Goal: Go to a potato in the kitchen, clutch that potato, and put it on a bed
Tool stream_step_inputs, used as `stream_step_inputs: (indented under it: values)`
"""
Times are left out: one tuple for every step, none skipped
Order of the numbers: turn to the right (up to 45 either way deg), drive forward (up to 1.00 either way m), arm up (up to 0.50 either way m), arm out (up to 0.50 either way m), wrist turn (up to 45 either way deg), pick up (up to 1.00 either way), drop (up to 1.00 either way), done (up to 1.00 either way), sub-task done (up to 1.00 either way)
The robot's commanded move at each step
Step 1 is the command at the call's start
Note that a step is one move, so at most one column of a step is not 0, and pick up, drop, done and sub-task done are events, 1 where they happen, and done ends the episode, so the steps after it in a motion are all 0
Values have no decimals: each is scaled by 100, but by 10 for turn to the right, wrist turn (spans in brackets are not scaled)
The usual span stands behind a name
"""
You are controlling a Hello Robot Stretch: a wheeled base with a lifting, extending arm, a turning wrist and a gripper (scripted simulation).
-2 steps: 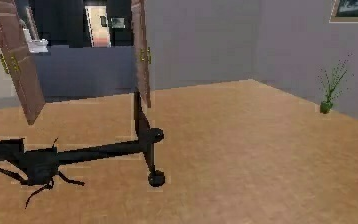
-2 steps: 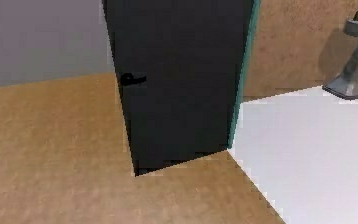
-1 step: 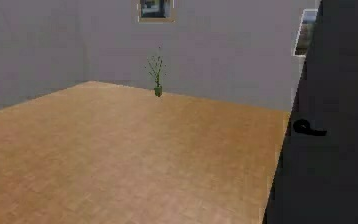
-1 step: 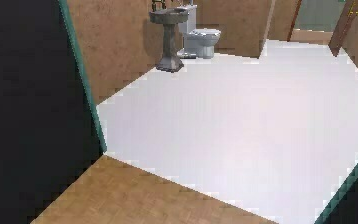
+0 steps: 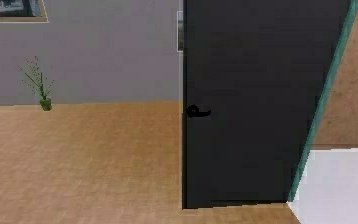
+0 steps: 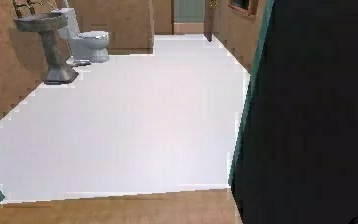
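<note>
Left of the dark door [image 5: 252, 100], a small potted plant [image 5: 39, 85] stands on the wood floor [image 5: 87, 160] by the grey wall [image 5: 107, 50]. Beyond the door, white floor [image 6: 137, 120] runs to a pedestal sink [image 6: 49, 40] and toilet [image 6: 90, 42]. Where the potato lies and how the gripper stands cannot be told.

Dark door [image 5: 252, 100] ahead; bathroom floor [image 6: 137, 120] open

Clipped and hidden things
The dark door [image 5: 252, 100] ran off the forward view's top edge, a framed picture [image 5: 15, 8] off its top left corner; in the arm side view, the pedestal sink [image 6: 47, 28] partly hid the toilet [image 6: 93, 42].
</note>
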Motion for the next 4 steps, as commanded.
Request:
stream_step_inputs:
  values:
    - [0, 10, 0, 0, 0, 0, 0, 0, 0]
    - [-450, 0, 0, 0, 0, 0, 0, 0, 0]
    - [-150, 0, 0, 0, 0, 0, 0, 0, 0]
    - [0, 100, 0, 0, 0, 0, 0, 0, 0]
